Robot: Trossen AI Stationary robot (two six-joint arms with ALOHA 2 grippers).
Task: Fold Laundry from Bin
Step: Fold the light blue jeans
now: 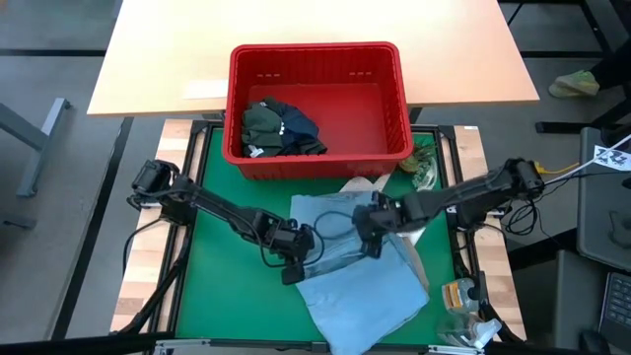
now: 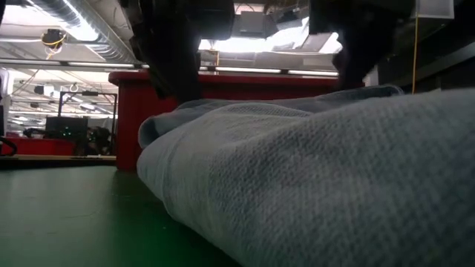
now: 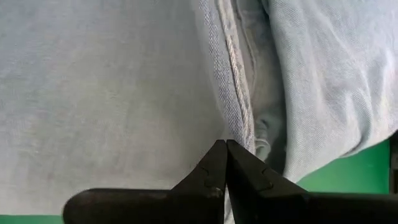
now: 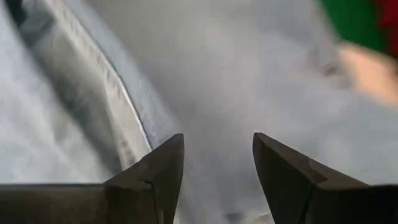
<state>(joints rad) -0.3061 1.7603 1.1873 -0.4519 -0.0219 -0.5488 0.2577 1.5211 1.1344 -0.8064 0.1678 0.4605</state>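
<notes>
Light blue shirt [image 1: 360, 281] lies spread on the table's green mat [image 1: 212, 296], just in front of the red bin [image 1: 315, 104]; long axis runs diagonally, from the bin's front wall toward the near right edge. Right pincer [image 1: 370, 237] directly above its upper middle, fingers apart, holding nothing; left pincer [image 1: 294, 268] at the shirt's left edge, fingers together, whether cloth is pinched unclear. Dark clothes [image 1: 279, 128] in the bin.

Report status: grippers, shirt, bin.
Left gripper shut on light blue shirt. Right gripper open over it. Dark garments in red bin.
</notes>
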